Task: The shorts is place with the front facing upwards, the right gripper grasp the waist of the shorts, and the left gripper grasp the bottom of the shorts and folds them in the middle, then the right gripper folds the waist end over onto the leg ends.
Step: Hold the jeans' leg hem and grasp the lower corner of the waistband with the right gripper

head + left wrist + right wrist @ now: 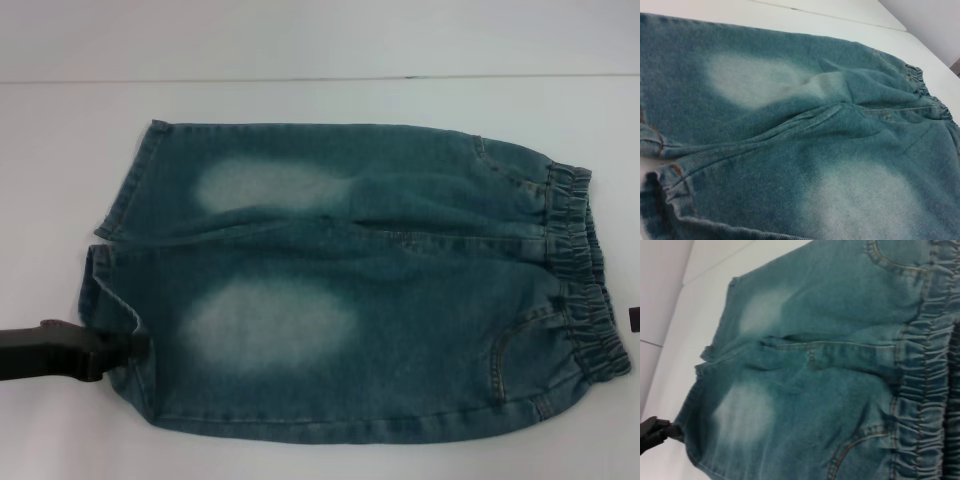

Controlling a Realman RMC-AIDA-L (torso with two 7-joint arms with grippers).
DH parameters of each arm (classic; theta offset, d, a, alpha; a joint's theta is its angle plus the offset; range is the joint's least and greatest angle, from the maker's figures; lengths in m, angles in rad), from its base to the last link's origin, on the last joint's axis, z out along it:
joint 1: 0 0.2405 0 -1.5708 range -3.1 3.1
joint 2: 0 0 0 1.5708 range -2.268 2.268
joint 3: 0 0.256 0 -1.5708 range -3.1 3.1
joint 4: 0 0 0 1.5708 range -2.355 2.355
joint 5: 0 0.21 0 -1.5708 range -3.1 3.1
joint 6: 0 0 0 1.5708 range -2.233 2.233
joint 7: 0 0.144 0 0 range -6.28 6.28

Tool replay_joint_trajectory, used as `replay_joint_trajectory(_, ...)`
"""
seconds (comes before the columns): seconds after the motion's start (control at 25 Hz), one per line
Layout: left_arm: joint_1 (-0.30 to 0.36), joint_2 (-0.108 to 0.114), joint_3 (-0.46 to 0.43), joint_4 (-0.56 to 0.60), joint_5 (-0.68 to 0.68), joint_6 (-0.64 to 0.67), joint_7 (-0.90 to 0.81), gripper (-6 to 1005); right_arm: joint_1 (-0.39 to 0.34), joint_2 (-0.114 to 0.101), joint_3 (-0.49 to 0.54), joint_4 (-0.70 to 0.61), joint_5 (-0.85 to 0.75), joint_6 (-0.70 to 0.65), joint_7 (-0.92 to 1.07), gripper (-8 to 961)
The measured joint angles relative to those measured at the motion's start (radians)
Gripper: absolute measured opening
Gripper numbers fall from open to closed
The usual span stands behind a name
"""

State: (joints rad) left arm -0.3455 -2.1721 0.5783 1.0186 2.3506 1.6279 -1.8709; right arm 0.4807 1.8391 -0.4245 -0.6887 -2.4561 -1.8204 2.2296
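Observation:
The blue-green denim shorts [380,300] lie flat, front up, with pale patches on both thighs. The gathered waist [575,270] is on the right and the leg ends [125,190] are on the left. My left gripper [140,345], a black claw, comes in from the left and pinches the hem of the near leg, which is slightly raised there. The right wrist view shows the same claw [675,430] at that hem corner. Only a dark sliver of my right gripper [634,318] shows at the right edge, just past the waist [935,390].
The shorts rest on a white table [60,150] whose far edge runs along the back. More white table top lies beyond it. White surface borders the shorts on the left, the far side and the near side.

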Motion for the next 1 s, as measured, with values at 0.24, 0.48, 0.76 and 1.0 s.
replay_joint_trajectory(0.24, 0.001, 0.000, -0.005, 0.000, -0.005, -0.001, 0.002, 28, -0.004, 0.001, -0.005, 0.001, -0.012, 0.021, -0.001, 945)
replay_joint_trajectory(0.48, 0.009, 0.001, -0.008, 0.000, -0.011, 0.004, 0.006, 28, -0.006, 0.004, -0.031, 0.020, -0.014, 0.068, -0.005, 945)
replay_joint_trajectory(0.76, 0.013, 0.003, -0.005, 0.007, -0.019, 0.011, 0.007, 28, 0.004, 0.008, -0.047, 0.048, -0.014, 0.108, -0.008, 946)
replay_joint_trajectory(1.0, 0.014, 0.002, -0.006, 0.011, -0.024, 0.021, 0.007, 28, 0.008, 0.015, -0.049, 0.066, -0.010, 0.134, -0.008, 946)
